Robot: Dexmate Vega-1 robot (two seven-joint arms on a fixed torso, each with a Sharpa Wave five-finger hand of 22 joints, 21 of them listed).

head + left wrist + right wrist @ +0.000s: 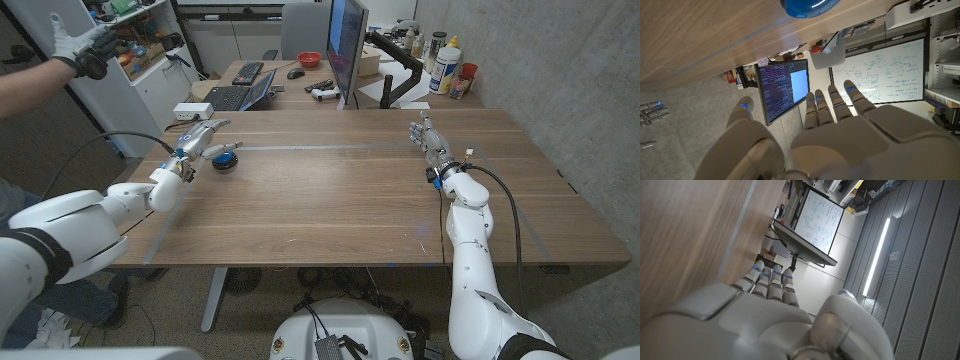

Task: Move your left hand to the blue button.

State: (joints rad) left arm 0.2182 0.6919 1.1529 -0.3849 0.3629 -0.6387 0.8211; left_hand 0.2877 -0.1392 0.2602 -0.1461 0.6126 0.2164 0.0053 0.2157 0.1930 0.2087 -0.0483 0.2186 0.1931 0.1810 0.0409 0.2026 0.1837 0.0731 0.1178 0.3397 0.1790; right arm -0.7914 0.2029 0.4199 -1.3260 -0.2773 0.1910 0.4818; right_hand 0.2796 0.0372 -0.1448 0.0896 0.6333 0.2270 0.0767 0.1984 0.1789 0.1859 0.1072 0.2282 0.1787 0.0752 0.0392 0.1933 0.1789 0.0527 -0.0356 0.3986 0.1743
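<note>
The robot's left hand (200,139), fingers extended and empty, hovers just beside a round blue button on a black base (225,160) on the long wooden counter (340,190). The right hand (428,138) stands open across the counter, well apart.

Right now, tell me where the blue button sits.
In the head view, the blue button sits on the wooden table toward the robot's left side, just beside the fingertips of the left hand.
</note>
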